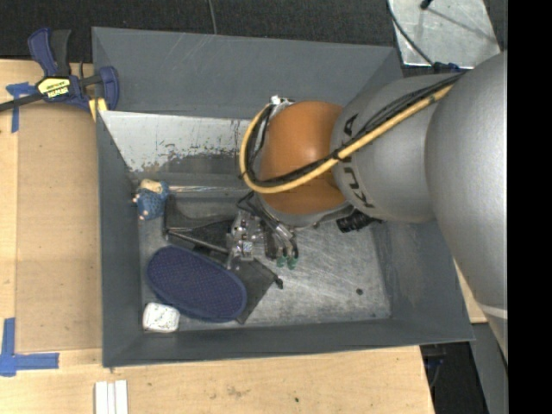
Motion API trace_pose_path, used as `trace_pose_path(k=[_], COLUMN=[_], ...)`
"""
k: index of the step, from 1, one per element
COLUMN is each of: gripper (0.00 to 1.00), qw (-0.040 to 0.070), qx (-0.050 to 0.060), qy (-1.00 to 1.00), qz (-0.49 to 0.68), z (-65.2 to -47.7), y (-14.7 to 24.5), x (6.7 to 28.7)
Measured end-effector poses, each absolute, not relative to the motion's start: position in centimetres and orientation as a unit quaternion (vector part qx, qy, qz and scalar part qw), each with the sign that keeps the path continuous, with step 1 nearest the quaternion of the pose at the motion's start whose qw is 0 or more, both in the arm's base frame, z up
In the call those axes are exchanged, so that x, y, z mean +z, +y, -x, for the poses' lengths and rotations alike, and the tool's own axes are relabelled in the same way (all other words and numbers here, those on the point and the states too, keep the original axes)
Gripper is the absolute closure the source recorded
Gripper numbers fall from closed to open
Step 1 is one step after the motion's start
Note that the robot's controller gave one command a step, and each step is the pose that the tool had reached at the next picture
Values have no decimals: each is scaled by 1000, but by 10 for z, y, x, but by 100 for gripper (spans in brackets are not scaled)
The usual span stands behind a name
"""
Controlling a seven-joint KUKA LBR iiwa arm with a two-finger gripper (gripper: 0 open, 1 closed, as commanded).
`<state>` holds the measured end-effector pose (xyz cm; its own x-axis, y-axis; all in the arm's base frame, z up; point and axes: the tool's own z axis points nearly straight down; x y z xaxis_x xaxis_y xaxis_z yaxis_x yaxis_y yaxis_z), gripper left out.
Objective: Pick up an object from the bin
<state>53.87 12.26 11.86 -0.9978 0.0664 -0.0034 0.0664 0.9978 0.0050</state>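
1. The grey metal bin holds a few loose things, all lying in the left half of its floor.
2. The arm reaches in from the right. Its orange cover, with a yellow cable looped round it, hangs over the middle of the bin.
3. The gripper is low, near the floor at the bin's middle. It is over the right end of a black flat piece that stretches off to the left.
4. Whether the gripper is spread or pressed together cannot be told, nor whether it pinches anything.
5. A dark blue oval pad with a mesh-like face lies just below and left of the gripper, in the bin's lower left part. Its upper edge overlaps the black flat piece.
6. A small white block sits at the lower left corner, touching or just beside the oval pad's lower edge.
7. A small blue figure stands near the left wall, above the black flat piece and well apart from the gripper.
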Motion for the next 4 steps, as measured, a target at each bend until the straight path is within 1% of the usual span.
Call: trace_pose_path(k=[1,2,3,4], gripper=[100,100,0,0], qw=[6,-2,1,8], qx=[2,0,0,4], qy=[1000,1000,1000,997], qz=[-24,-10,-12,-71], z=[-540,-564,-565,-557], y=[131,187,185,165], x=[252,152,157,98])
